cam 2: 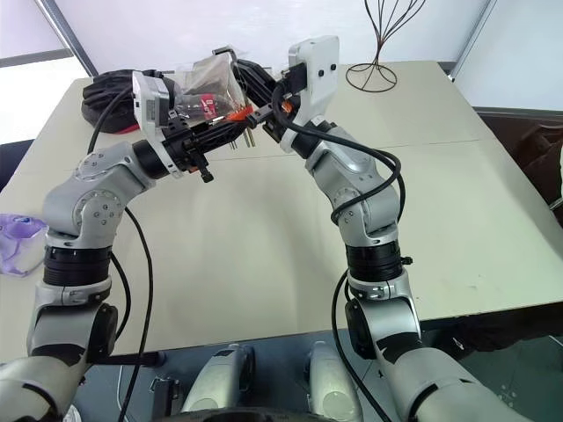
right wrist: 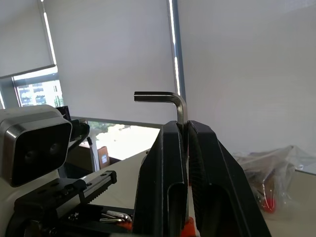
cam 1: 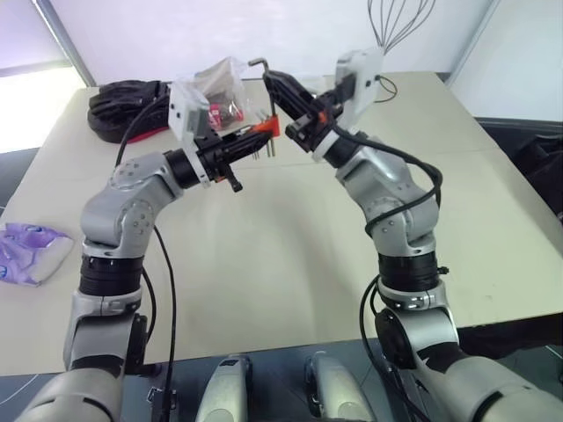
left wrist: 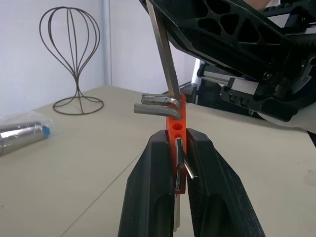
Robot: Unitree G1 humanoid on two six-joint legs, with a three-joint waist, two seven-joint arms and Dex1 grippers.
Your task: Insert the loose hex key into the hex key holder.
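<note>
Both claws are clamped shut above the table point(cam 1: 290, 264), the right claw point(right wrist: 185, 133) pinching the loose hex key point(left wrist: 165, 54) long-axis downward from twelve o'clock, its tip meeting the red holder point(left wrist: 177, 126) gripped by the left claw point(left wrist: 180, 148).

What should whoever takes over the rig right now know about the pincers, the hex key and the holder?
Left pincer: shut on the hex key holder, held up above the table.
Right pincer: shut on the loose hex key, long end down at the holder's top.
Done: both parts picked up and brought together.
Left: the key tip is at the holder, but I cannot tell whether it is in a hole. Seat it, then release.
</note>
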